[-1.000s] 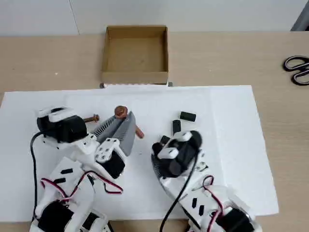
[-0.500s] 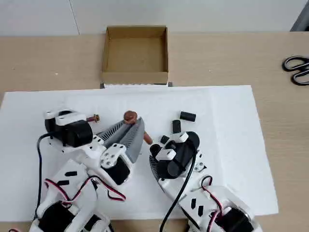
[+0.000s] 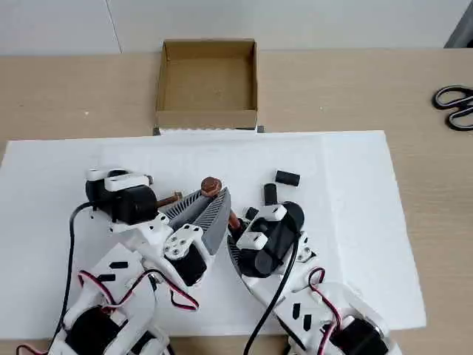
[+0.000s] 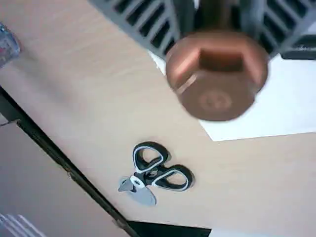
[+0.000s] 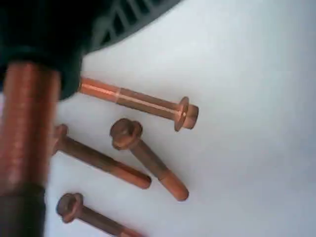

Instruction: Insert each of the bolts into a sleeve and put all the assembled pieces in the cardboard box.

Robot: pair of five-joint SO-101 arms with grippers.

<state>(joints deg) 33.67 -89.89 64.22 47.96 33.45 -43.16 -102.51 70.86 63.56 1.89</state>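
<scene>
My left gripper (image 3: 214, 195) is shut on a copper bolt (image 3: 211, 185), whose hex head (image 4: 217, 79) sits between the grey slatted fingers (image 4: 138, 19). The bolt's shaft (image 5: 24, 128) slants down to my right gripper (image 3: 242, 223), where its tip meets a black sleeve (image 5: 19, 217) held there. Three loose black sleeves (image 3: 287, 178) (image 3: 270, 194) lie on the white foam just beyond the right arm. The open cardboard box (image 3: 207, 118) stands at the back of the table with nothing in it.
Three loose copper bolts (image 5: 143, 104) (image 5: 145, 158) (image 5: 98, 160) lie on the white foam sheet (image 3: 355, 222) under the left arm, and one bolt (image 3: 168, 198) pokes out beside it. Scissors (image 3: 454, 107) lie on the bare wood at the far right.
The left arm has carried the bolt to the right and a little nearer, up to the right gripper. The right arm has shifted slightly toward it.
</scene>
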